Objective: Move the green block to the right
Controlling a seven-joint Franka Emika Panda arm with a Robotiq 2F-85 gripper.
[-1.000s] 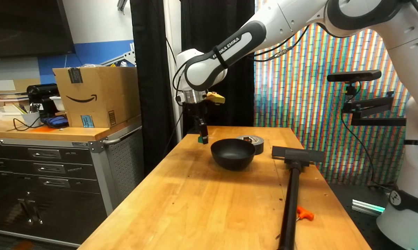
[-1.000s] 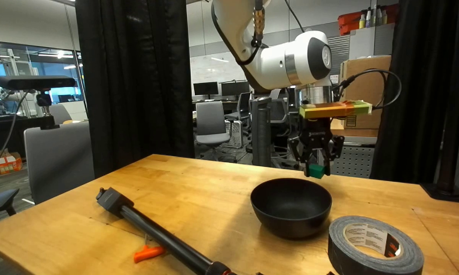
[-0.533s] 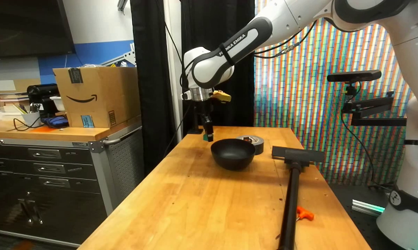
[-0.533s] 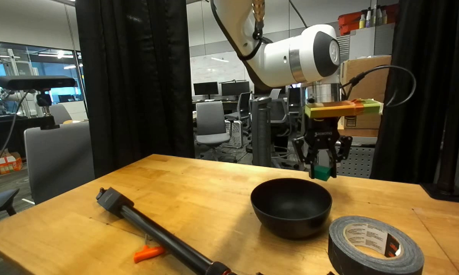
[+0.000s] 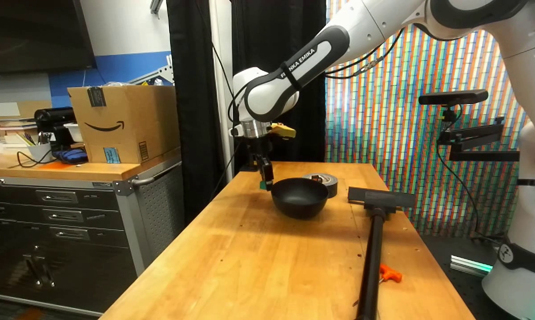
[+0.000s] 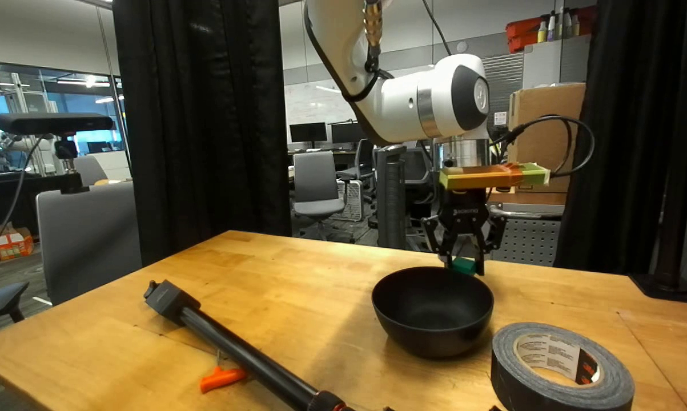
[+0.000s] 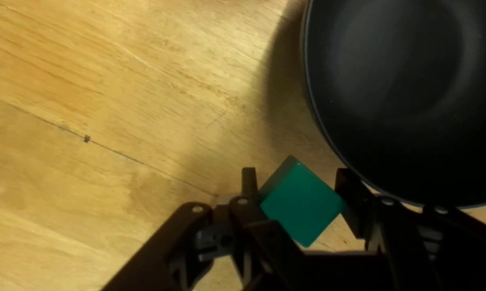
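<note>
The green block (image 7: 301, 204) is a small cube pinched cornerwise between my fingertips in the wrist view. My gripper (image 6: 464, 266) is shut on it. The block also shows in an exterior view (image 6: 464, 265), its lower part near the far rim of the black bowl (image 6: 433, 319). In an exterior view the block (image 5: 263, 185) shows beside my gripper (image 5: 267, 182), just left of the bowl (image 5: 299, 202). One finger is against or very near the bowl's rim (image 7: 327, 139). I cannot tell the exact height of the block above the table.
A roll of grey tape (image 6: 560, 371) stands beside the bowl. A black pole with a flat head (image 5: 374, 249) lies along the table (image 5: 258, 266). An orange-handled tool (image 6: 222, 378) lies by it. A black stand base (image 6: 669, 289) is at the table's far edge.
My gripper, with the green block held, first rose a little and shifted, then came down beside the bowl. The bowl has shifted very slightly. The grip on the block has not changed.
</note>
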